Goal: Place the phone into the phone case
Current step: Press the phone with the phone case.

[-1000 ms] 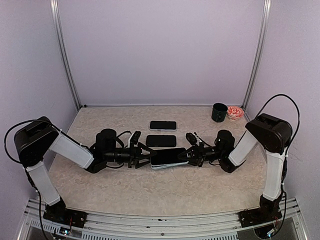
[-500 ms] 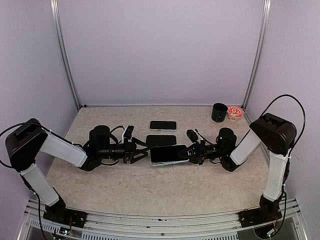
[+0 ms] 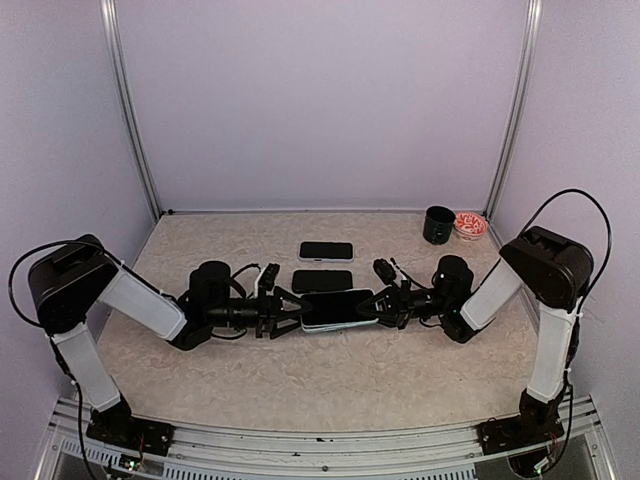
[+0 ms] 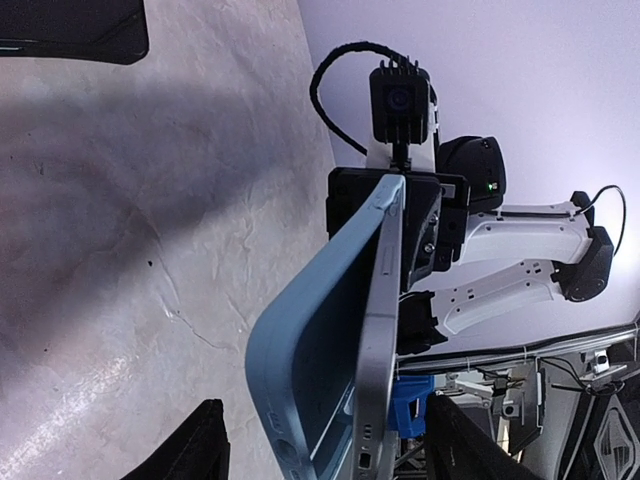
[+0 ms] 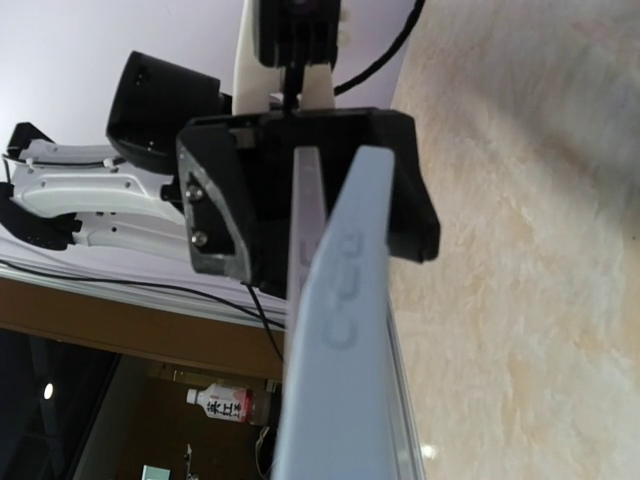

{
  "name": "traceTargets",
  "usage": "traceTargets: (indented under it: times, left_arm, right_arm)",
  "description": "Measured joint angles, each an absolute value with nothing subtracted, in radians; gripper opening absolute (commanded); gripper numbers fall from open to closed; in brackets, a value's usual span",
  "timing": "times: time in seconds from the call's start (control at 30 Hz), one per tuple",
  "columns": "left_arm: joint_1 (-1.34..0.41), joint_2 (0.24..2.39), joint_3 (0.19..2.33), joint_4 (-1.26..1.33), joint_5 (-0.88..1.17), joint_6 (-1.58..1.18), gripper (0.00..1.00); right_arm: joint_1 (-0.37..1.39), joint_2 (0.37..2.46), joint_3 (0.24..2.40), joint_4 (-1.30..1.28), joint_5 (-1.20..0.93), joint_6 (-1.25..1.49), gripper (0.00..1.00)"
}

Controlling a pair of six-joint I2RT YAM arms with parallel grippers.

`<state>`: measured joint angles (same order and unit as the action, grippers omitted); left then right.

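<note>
**Phone only half seated in the case, held between both arms**

Top view: the phone (image 3: 335, 304) lies screen-up on the light blue case (image 3: 332, 327), over the middle of the table (image 3: 300, 385). The right gripper (image 3: 377, 304) is clamped on its right end. The left gripper (image 3: 287, 311) is spread around the left end. A spare phone (image 3: 322, 281) lies just behind.

Left wrist: both fingers (image 4: 200, 445) stand wide and touch nothing. The phone's near end gapes off the case.

Right wrist: the phone and case are edge-on, splitting apart toward the left gripper.
</note>
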<state>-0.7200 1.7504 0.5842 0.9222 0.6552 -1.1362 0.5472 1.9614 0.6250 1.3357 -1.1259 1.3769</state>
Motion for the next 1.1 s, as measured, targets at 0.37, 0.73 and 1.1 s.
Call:
traceTargets:
  times: [0.37, 0.73, 1.1]
  left_arm:
    - [-0.744, 1.797, 0.586, 1.056, 0.679, -1.200, 0.41]
    - [-0.743, 1.810, 0.586, 1.090, 0.691, -1.229, 0.17]
    - [-0.743, 1.810, 0.586, 1.093, 0.699, -1.224, 0.00]
  right_arm:
    - [0.547, 1.961, 0.625, 1.337, -1.127, 1.377, 0.11]
    - [0.547, 1.966, 0.629, 1.354, -1.145, 1.380, 0.11]
    - [0.546, 1.985, 0.636, 1.372, -1.156, 1.382, 0.14]
